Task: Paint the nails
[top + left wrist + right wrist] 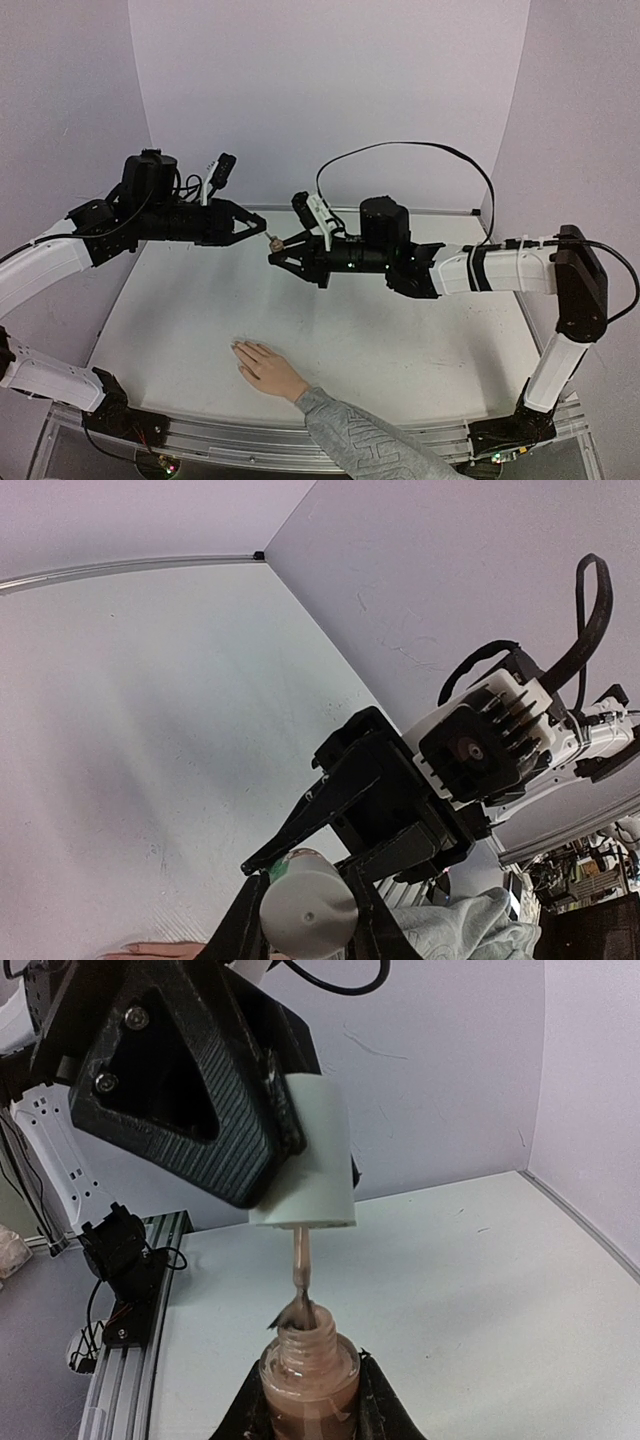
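A light-skinned hand (266,368) with a grey patterned sleeve lies flat on the table, fingers pointing up-left. Its nails (239,348) are too small to make out. High above it, my left gripper (264,236) is shut on the white cap (305,1160), whose brush (300,1305) dips into the neck of the polish bottle (310,1385). My right gripper (276,255) is shut on that bottle of pinkish-beige polish. In the left wrist view the cap (308,915) sits between my left gripper's fingers (235,930), with the right gripper's black fingers (330,805) just behind it.
The white table (400,340) is walled by pale panels at the back and sides. An aluminium rail (250,440) runs along the near edge with the arm bases. A black cable (420,148) loops above the right arm. The grey sleeve (460,930) shows under the grippers.
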`<state>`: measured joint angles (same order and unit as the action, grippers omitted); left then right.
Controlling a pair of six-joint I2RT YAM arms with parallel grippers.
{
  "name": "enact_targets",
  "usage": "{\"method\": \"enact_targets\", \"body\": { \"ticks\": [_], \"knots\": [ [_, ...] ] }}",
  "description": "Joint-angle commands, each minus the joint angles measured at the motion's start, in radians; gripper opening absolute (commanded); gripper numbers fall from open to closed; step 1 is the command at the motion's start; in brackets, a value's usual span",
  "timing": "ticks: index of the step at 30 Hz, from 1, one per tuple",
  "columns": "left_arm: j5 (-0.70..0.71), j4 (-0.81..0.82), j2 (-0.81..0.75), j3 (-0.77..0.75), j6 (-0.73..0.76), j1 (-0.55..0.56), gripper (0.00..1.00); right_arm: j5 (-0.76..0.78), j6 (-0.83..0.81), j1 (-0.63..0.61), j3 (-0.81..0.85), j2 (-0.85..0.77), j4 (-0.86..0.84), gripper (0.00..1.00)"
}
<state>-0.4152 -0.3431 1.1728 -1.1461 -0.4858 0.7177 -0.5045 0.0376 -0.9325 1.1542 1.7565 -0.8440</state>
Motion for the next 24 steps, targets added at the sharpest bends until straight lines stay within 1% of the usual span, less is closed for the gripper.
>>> {"method": "enact_targets", "body": {
  "ticks": [1,17,24],
  "knots": [
    [0.007,0.011,-0.001,-0.058,0.024,0.011,0.00,-0.010,-0.003,-0.008,0.075,0.016,-0.057,0.00],
    [0.042,-0.020,0.005,-0.061,0.045,0.014,0.00,-0.009,-0.021,-0.019,0.078,0.003,-0.047,0.00],
    [0.043,-0.050,0.020,-0.073,0.059,0.025,0.00,-0.007,-0.021,-0.020,0.110,0.019,-0.039,0.00]
  ]
}}
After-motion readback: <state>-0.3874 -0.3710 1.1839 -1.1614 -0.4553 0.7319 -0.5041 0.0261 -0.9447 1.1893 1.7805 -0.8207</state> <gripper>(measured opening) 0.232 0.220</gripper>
